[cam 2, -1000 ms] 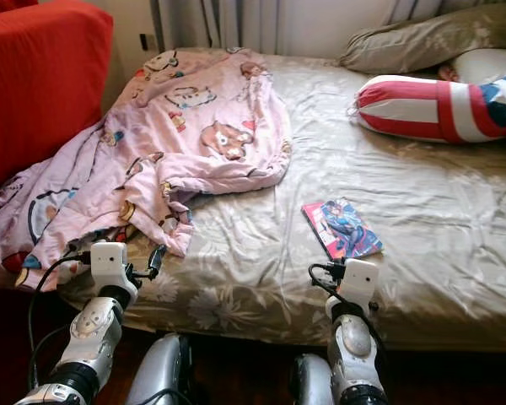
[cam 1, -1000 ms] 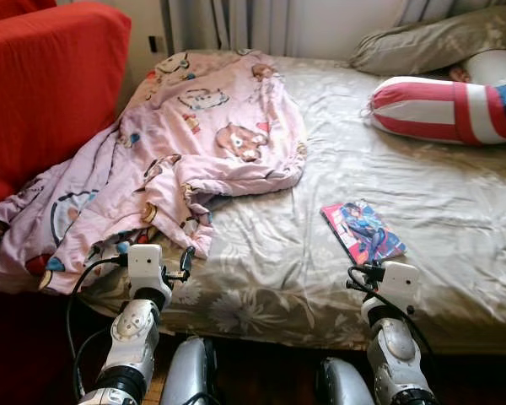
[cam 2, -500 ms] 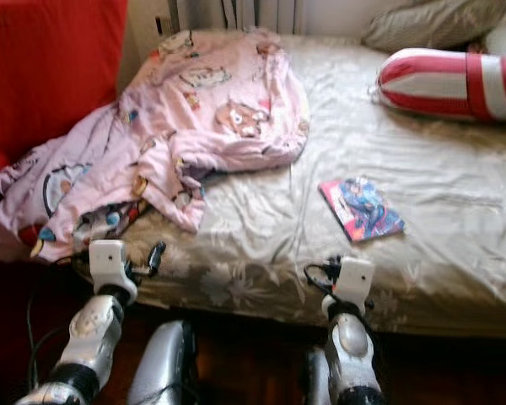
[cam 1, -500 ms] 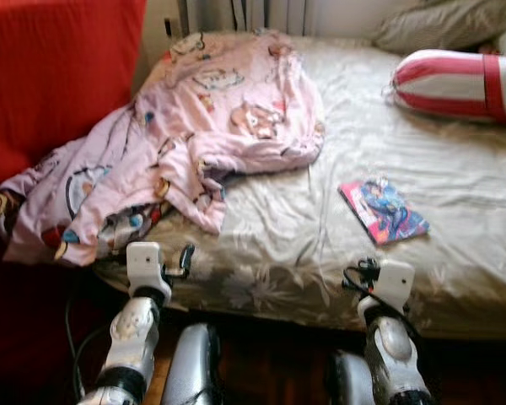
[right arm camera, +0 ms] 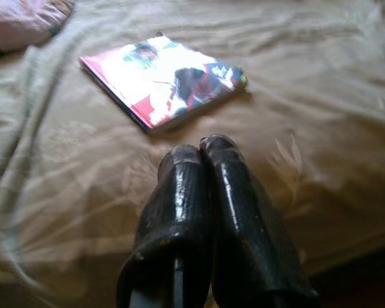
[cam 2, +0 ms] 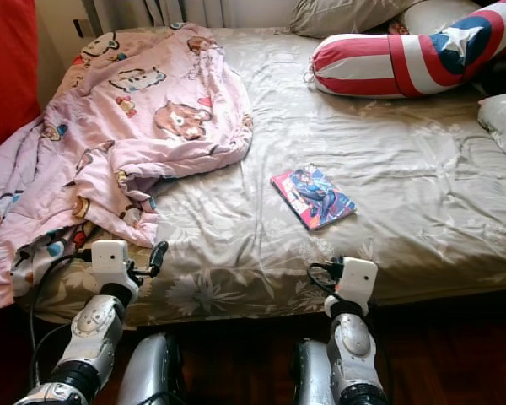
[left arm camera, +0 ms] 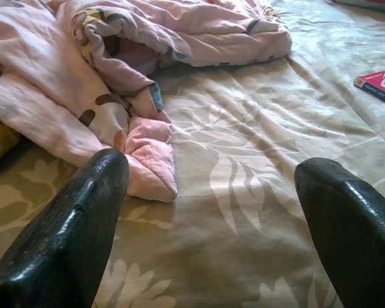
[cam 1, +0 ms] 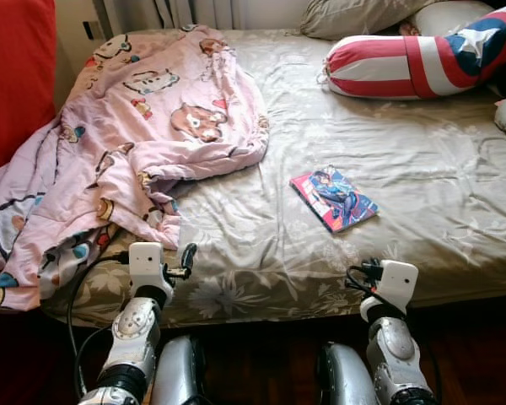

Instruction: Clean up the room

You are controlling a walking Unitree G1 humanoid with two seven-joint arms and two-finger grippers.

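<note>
Both grippers hover low at the near edge of a bed covered in an olive-gold floral sheet [cam 1: 422, 194].

The left gripper [left arm camera: 212, 218] has its two black fingers spread wide above the sheet, just short of the near corner of a crumpled pink cartoon-print quilt [cam 1: 143, 126] that spills off the bed's left side. The right gripper [right arm camera: 202, 151] has its fingers pressed together, pointing at a thin glossy comic book with a red edge [cam 1: 334, 197] lying flat mid-bed. A red, white and blue striped bolster cushion with a star [cam 1: 413, 61] rests near the head, beside a beige pillow [cam 1: 354, 15].
</note>
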